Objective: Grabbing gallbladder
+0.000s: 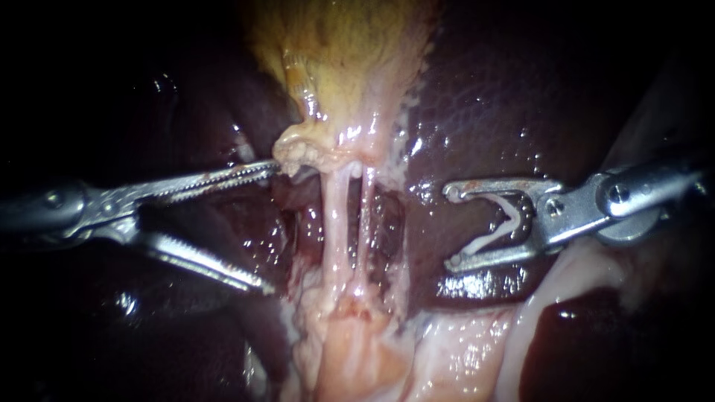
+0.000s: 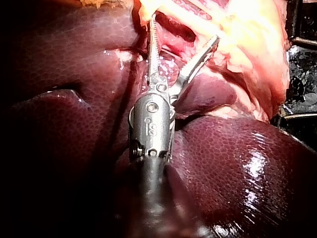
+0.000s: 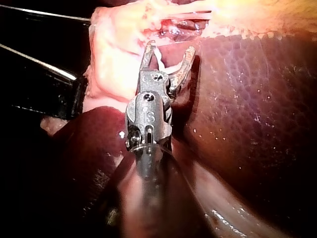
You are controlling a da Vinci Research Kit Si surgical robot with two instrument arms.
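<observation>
Where the dark, wet liver (image 1: 506,97) fills most of the field, the yellowish gallbladder (image 1: 350,52) lies on it at the far centre, narrowing to a lumpy pale edge. From that edge two thin pale tubes (image 1: 335,223) run side by side toward the near fatty tissue (image 1: 357,350). The left instrument (image 1: 268,227) comes in from the left with its toothed jaws wide open and gripping nothing; the far jaw's tip touches the gallbladder's lumpy edge, the near jaw hangs clear over the liver. The right instrument (image 1: 450,225) stays right of the tubes, apart from them, its jaws spread around a white V-shaped clip (image 1: 500,223) seated against both.
</observation>
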